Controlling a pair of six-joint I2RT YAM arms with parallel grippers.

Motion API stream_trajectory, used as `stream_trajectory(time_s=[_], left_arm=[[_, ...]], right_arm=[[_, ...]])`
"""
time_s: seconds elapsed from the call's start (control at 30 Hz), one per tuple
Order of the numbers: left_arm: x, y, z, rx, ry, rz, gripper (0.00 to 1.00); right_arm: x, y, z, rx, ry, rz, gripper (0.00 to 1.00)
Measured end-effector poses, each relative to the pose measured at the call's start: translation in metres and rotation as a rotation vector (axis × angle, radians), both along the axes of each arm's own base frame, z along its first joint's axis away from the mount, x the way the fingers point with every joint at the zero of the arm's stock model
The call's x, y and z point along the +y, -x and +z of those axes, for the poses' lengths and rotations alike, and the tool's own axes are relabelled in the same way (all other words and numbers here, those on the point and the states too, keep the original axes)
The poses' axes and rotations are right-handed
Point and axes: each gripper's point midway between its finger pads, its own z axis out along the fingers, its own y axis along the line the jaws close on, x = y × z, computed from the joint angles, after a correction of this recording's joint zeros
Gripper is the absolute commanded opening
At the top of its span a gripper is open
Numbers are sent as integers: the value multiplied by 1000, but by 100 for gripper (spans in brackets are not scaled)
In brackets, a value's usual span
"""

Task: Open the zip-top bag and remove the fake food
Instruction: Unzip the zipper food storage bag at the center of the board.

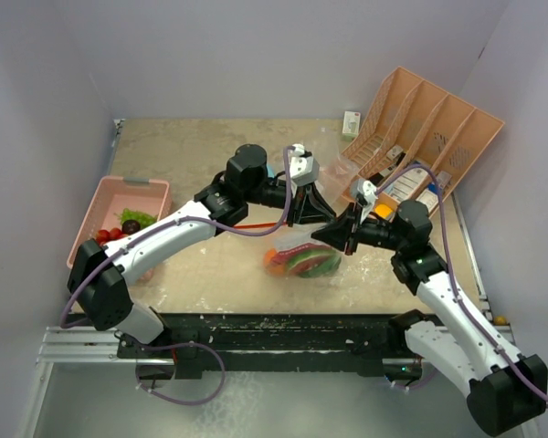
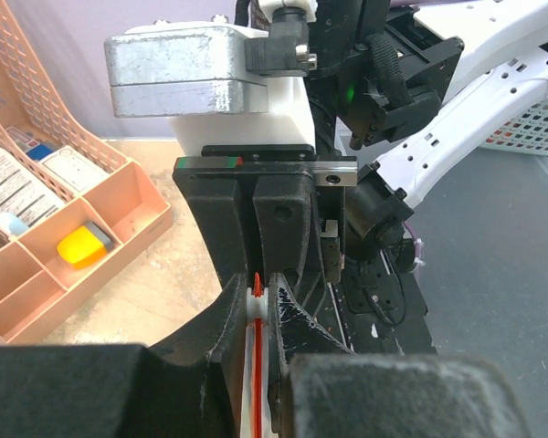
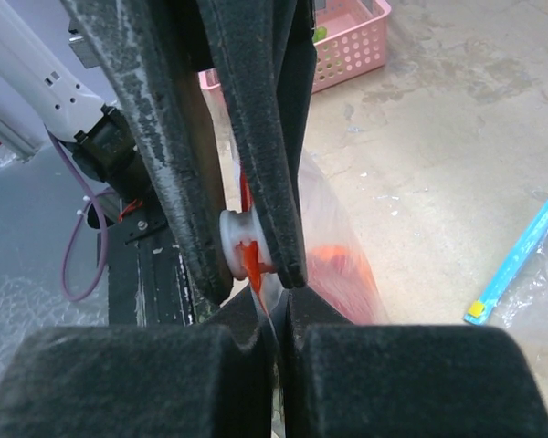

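Note:
The clear zip-top bag (image 1: 301,262) hangs just above the table's middle, held up between both grippers. Fake food (image 1: 303,264) in red, green and orange shows through it. My left gripper (image 1: 318,219) is shut on the bag's white slider (image 2: 253,294), which rides on the red zip strip (image 2: 254,365). My right gripper (image 1: 344,234) faces it and is shut on the bag's top edge (image 3: 276,310), right beside the slider (image 3: 237,253). In the right wrist view the bag's plastic (image 3: 347,265) droops behind the fingers with an orange-red blur inside.
A pink basket (image 1: 100,205) at the left holds strawberries (image 1: 105,235), a green leaf (image 1: 138,217) and a dark plum (image 1: 130,225). A peach divided organizer (image 1: 429,137) with bottles and boxes leans at the back right. A small white box (image 1: 351,121) stands beside it.

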Motion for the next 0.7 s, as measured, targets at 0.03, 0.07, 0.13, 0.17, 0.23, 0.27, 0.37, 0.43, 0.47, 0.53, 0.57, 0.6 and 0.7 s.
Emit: stream_trajectory(time_s=[0.03, 0.07, 0.13, 0.17, 0.23, 0.27, 0.37, 0.43, 0.47, 0.53, 0.57, 0.6, 0.7], left_arm=[[0, 0, 0, 4, 0, 0, 11], [0, 0, 1, 5, 0, -1, 12], [0, 0, 1, 5, 1, -2, 12], [0, 0, 1, 5, 1, -1, 12], [0, 0, 1, 4, 1, 1, 12], [0, 0, 1, 2, 3, 1, 12], [2, 0, 2, -4, 8, 11, 12], [4, 1, 1, -5, 9, 20, 12], [5, 2, 1, -5, 8, 24, 11], [8, 2, 1, -6, 7, 36, 10], [9, 2, 1, -7, 5, 42, 9], [10, 2, 2, -8, 6, 49, 9], [14, 2, 5, -18, 7, 63, 9]], right_arm=[[0, 1, 1, -3, -1, 0, 0], [-1, 1, 2, -7, -2, 0, 0], [-1, 3, 5, -16, -8, -4, 0], [-2, 3, 9, -23, -15, -11, 0], [-4, 4, 16, -41, -29, -28, 0], [-4, 4, 19, -50, -35, -34, 0], [-6, 2, 24, -57, -50, -57, 0], [-6, 1, 25, -52, -55, -68, 0], [-6, 0, 26, -49, -57, -75, 0], [-6, -1, 26, -46, -60, -84, 0], [-6, -2, 27, -47, -62, -87, 0], [-7, -3, 28, -50, -64, -95, 0], [-9, -4, 31, -63, -70, -117, 0]])
